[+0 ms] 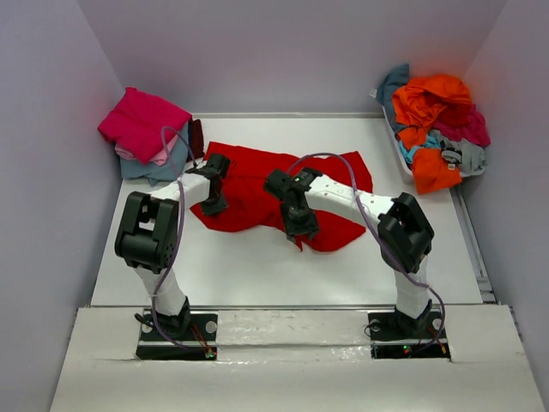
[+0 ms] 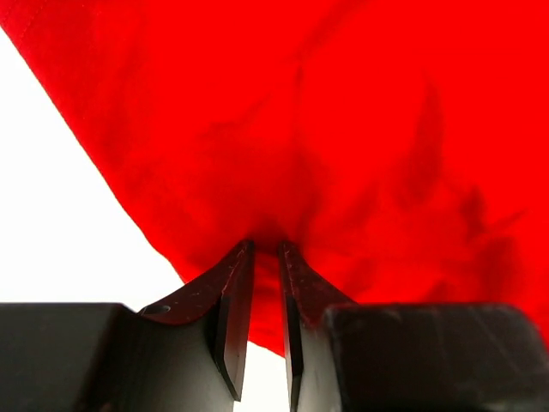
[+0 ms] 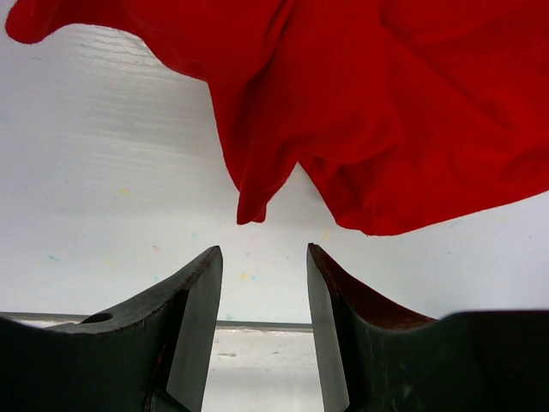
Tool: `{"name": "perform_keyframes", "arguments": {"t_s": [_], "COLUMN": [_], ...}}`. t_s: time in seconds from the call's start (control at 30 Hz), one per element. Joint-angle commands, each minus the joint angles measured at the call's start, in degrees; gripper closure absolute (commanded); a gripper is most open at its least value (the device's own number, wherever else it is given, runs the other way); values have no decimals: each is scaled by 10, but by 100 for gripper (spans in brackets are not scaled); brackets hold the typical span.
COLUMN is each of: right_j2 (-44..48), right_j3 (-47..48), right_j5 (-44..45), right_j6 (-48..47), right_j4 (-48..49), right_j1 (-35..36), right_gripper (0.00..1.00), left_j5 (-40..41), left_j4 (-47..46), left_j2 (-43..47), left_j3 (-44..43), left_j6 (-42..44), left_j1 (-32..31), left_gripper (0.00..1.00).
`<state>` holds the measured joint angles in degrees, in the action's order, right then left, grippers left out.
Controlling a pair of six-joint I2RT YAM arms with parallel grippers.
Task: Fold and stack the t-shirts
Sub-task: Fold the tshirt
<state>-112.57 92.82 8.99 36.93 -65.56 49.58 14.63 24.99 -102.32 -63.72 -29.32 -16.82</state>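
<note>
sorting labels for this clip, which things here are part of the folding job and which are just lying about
part of the job: red shirt; folded stack of shirts; heap of unfolded shirts
just there: white bin holding the heap; table

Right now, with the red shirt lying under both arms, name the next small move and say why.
Probably ease the right gripper forward onto the red t-shirt hem and close. Its jaws stand open over bare table, with the hem just ahead, while the left gripper is narrowed at the shirt's edge.
</note>
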Motion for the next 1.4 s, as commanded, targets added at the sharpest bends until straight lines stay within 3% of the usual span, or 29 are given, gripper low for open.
{"name": "perform_keyframes", "arguments": {"t_s": [0.0, 0.23, 0.57, 0.97, 1.37], "right_j2": [3, 4, 10, 4, 0], "right_j3": [-4, 3, -1, 1, -3], "right_j5": [3, 7, 10, 10, 10], "right_j6": [-7, -7, -5, -6, -7], "right_j4": [6, 0, -5, -9, -8], "right_j1": [6, 6, 6, 6, 6], "right_gripper": [50, 50, 51, 51, 51], "left_j5": [-3, 5, 68, 179, 218], "left_j4": [1, 3, 23, 30, 54], "left_j2": [30, -7, -46, -53, -109], "left_j3": [30, -9, -124, -192, -270], "left_j6": [-5, 9, 30, 44, 63], "left_j1": [-1, -8, -24, -86, -116], "left_gripper": [70, 94, 94, 94, 94]}}
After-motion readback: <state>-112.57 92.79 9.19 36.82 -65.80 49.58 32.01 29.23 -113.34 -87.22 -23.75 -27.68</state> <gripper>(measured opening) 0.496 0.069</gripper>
